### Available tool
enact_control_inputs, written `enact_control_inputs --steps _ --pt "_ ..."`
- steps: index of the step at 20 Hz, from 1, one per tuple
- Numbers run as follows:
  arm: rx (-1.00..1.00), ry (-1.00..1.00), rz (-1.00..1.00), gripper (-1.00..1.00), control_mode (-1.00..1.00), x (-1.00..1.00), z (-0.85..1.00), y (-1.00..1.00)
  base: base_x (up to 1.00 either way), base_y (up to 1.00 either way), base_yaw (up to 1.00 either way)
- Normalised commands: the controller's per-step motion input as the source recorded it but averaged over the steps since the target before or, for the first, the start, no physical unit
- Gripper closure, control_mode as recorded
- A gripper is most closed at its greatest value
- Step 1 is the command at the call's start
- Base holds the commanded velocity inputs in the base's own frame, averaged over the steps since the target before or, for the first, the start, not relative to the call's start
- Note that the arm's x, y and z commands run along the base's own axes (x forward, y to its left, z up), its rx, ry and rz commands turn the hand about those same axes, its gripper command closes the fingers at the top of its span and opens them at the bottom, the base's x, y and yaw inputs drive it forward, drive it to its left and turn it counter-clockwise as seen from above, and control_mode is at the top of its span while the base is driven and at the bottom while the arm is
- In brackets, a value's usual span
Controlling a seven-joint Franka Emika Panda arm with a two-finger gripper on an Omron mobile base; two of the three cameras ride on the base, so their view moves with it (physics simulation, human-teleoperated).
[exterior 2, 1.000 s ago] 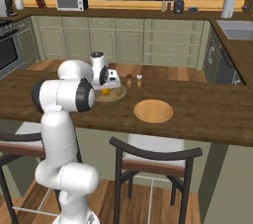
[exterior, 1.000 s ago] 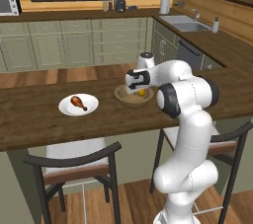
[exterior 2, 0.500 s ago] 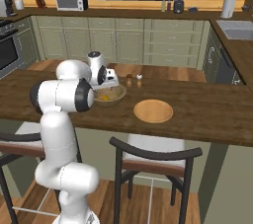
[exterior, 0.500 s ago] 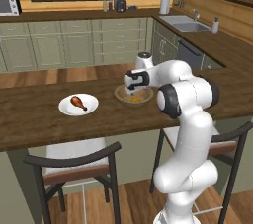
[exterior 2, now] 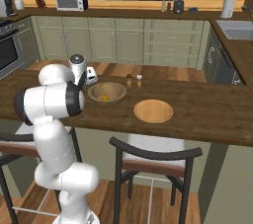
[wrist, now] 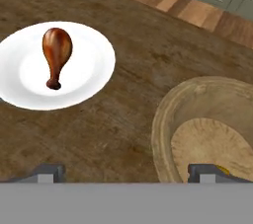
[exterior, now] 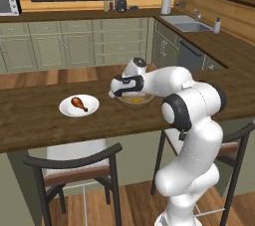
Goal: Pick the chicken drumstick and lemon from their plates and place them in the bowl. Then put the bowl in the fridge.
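Note:
The chicken drumstick (wrist: 56, 50), reddish-brown with its bone end down, lies on the white plate (wrist: 94, 70) at the hand view's upper left; the same drumstick (exterior: 77, 103) rests on its plate (exterior: 89, 109) left of the hand. The wooden bowl (exterior: 141, 103) (exterior 2: 116, 90) (wrist: 163, 129) holds the lemon (exterior 2: 104, 97) (exterior: 136, 100). The tan wooden plate (exterior 2: 153, 111) lies bare, right of the bowl. My gripper (exterior: 114, 93) (exterior 2: 92, 78) (wrist: 127, 172) hangs open over the counter between bowl and white plate, its fingertips (wrist: 47, 170) wide apart, nothing between them.
Two small shakers (exterior 2: 134, 80) stand just behind the bowl. Stools (exterior: 74, 165) (exterior 2: 153, 156) stand under the counter's front edge. A sink (exterior: 185, 22) and green cabinets line the far wall.
The jaws have spread wider over the bowl, then the hand moved left off the bowl toward the white plate. The lemon stays in the bowl.

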Motion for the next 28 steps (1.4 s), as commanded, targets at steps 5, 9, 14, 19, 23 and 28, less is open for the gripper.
enact_control_inputs --steps 5,9,14,19,23,28 --pt "0.12 -0.04 0.17 -1.00 -1.00 -0.03 0.32 0.98 0.00 0.00 0.00" --pt "0.00 0.14 0.02 -1.00 -1.00 0.00 0.02 0.87 0.00 0.00 0.00" --pt "-0.11 0.24 -0.09 -1.00 -1.00 0.08 0.01 0.75 0.00 0.00 0.00" --pt "-0.17 0.08 -0.19 -1.00 -1.00 0.31 0.00 0.71 0.00 0.00 0.00" --pt "-0.12 0.08 -0.07 -1.00 -1.00 0.46 -0.01 0.43 0.00 0.00 0.00" --pt "-0.02 0.30 0.00 -1.00 -1.00 0.72 -0.16 0.05 0.00 0.00 0.00"
